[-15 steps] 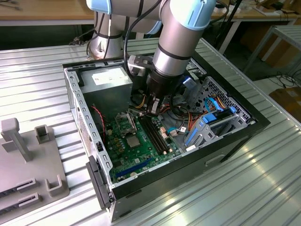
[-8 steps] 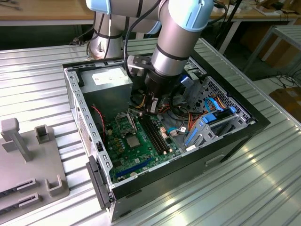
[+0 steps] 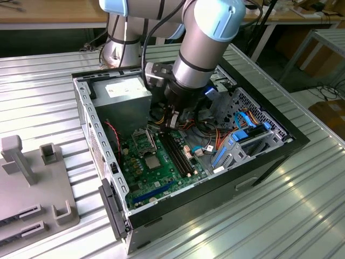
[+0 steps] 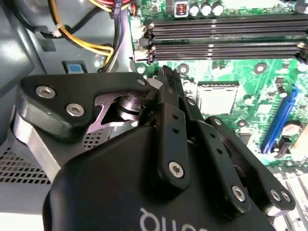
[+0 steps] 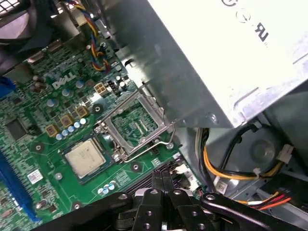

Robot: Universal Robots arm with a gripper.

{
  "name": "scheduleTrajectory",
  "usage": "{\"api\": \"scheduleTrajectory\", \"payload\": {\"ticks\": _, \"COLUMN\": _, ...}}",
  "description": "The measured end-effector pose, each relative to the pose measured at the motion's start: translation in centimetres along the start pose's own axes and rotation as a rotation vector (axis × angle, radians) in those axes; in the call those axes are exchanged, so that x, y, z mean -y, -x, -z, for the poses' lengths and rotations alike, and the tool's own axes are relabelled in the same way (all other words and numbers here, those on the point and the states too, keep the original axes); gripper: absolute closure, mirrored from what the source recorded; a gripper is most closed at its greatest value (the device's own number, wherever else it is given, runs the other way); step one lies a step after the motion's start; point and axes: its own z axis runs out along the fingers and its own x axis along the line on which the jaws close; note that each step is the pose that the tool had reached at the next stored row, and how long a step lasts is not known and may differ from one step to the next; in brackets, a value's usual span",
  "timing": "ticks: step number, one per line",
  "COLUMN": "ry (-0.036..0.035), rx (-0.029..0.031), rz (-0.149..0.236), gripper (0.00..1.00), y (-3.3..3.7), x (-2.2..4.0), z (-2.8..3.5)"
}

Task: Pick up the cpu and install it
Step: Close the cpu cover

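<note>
The gripper (image 5: 162, 179) hangs inside the open computer case (image 3: 280, 141) with its two black fingers (image 4: 169, 91) pressed together and nothing between them, their tips above the memory slots (image 5: 159, 179). Just beyond the fingertips lies the cpu (image 5: 85, 157), pale and flat, apparently seated in its socket on the green motherboard (image 5: 43, 115). Farther off stands the raised socket frame (image 5: 137, 126), and behind that the silver power supply (image 5: 216, 53).

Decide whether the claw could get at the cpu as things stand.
Probably yes. The cpu lies face up on the green board with nothing over it, and the claw hangs just beside it over the memory slots.
</note>
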Motion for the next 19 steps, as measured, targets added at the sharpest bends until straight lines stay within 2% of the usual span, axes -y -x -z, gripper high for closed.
{"api": "scheduleTrajectory", "payload": {"ticks": 3, "ry": 0.0108, "rx": 0.0166, "rz": 0.002, "gripper": 0.89, "y": 0.24, "x": -0.14, "z": -0.21}}
{"api": "scheduleTrajectory", "payload": {"ticks": 6, "ry": 0.0161, "rx": 0.0245, "rz": 0.002, "gripper": 0.89, "y": 0.36, "x": -0.21, "z": -0.5}}
{"api": "scheduleTrajectory", "payload": {"ticks": 9, "ry": 0.0223, "rx": 0.0337, "rz": 0.003, "gripper": 0.89, "y": 0.34, "x": -0.45, "z": -1.05}}
{"api": "scheduleTrajectory", "payload": {"ticks": 13, "ry": 0.0396, "rx": 0.0603, "rz": 0.008, "gripper": 0.89, "y": 0.2, "x": -0.7, "z": -1.18}}
{"api": "scheduleTrajectory", "payload": {"ticks": 14, "ry": 0.0474, "rx": 0.0723, "rz": 0.01, "gripper": 0.89, "y": 0.19, "x": -0.72, "z": -1.21}}
{"api": "scheduleTrajectory", "payload": {"ticks": 15, "ry": 0.05, "rx": 0.0767, "rz": 0.011, "gripper": 0.89, "y": 0.17, "x": -0.74, "z": -1.29}}
{"api": "scheduleTrajectory", "payload": {"ticks": 17, "ry": 0.0526, "rx": 0.0806, "rz": 0.011, "gripper": 0.89, "y": 0.13, "x": -0.74, "z": -1.71}}
{"api": "scheduleTrajectory", "payload": {"ticks": 18, "ry": 0.0589, "rx": 0.0901, "rz": 0.012, "gripper": 0.89, "y": 0.1, "x": -0.77, "z": -1.81}}
{"api": "scheduleTrajectory", "payload": {"ticks": 19, "ry": 0.0632, "rx": 0.0967, "rz": 0.013, "gripper": 0.89, "y": 0.08, "x": -0.79, "z": -1.85}}
